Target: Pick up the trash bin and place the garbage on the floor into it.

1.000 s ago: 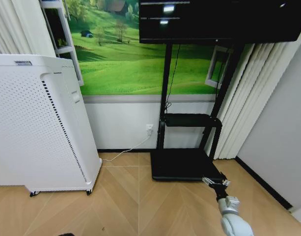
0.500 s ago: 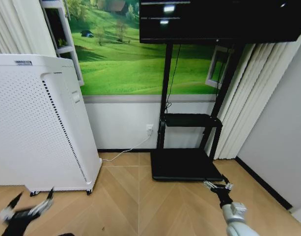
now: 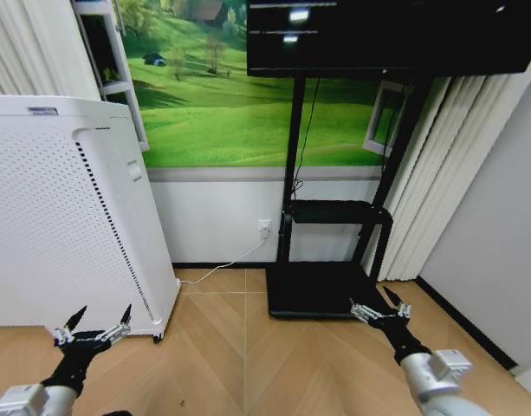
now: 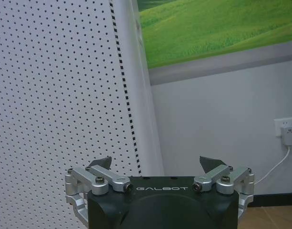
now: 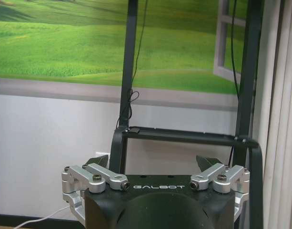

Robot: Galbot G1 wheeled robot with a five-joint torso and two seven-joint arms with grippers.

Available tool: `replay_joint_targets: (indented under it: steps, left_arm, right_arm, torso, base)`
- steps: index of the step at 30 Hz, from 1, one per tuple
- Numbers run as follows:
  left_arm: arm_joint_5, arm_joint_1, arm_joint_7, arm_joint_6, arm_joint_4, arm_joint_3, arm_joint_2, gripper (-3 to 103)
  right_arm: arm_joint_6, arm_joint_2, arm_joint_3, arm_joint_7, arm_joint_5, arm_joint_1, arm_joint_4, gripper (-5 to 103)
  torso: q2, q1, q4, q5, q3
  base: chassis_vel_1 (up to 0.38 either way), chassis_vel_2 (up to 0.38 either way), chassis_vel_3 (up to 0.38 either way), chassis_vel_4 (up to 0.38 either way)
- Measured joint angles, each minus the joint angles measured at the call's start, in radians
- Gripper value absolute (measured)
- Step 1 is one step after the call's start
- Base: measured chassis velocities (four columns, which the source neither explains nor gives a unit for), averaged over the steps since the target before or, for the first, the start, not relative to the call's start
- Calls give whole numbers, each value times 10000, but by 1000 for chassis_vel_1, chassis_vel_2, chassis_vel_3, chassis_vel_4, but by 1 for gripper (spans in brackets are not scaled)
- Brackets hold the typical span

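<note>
- My left gripper (image 3: 93, 329) hangs low by the white appliance (image 3: 66, 217), fingers spread, holding nothing
- My right gripper (image 3: 379, 312) is spread too, near the black stand (image 3: 330, 290)
- I can't see a bin

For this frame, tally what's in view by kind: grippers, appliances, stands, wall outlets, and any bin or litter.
Grippers: 2, left gripper and right gripper, both open above the floor
White perforated appliance: 1
Black TV stand: 1
Wall outlet with a white cord plugged in: 1
Trash bin: 0
Garbage pieces: 0
Total: 5
</note>
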Motion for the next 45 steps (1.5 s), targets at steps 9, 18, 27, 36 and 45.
replay_joint_targets:
  steps: [9,18,27,36,45]
  left_arm:
    - [377,-663,153,-352,878,451,-98,100]
    - [419,-856,464,-377,917,1580,-152,100]
    - [368,-715,655,-538,808,1684,-223,100]
    - [355,-707,655,-541,800,1665,-223,100]
    - [349,-701,655,-541,794,1656,-222,100]
  right_arm:
    - [1483,402,59,-278,-1791,-584,-1299,100]
    - [1966,926,-434,-441,-2369,-608,-1742,100]
    - [1937,1003,-648,-706,-2400,-704,-1637,100]
    - [1919,1002,-650,-709,-2401,-703,-1629,100]
    - [1909,998,-649,-709,-2394,-699,-1624,100]
  torso:
    - [-1,0,0,4,0]
    - [0,1,0,3,0]
    - [0,1,1,3,0]
    - [0,1,1,2,0]
    - [7,4,0,3,2]
  base:
    - [0,0,0,0]
    - [0,0,0,0]
    - [0,0,0,0]
    - [0,0,0,0]
    - [0,0,0,0]
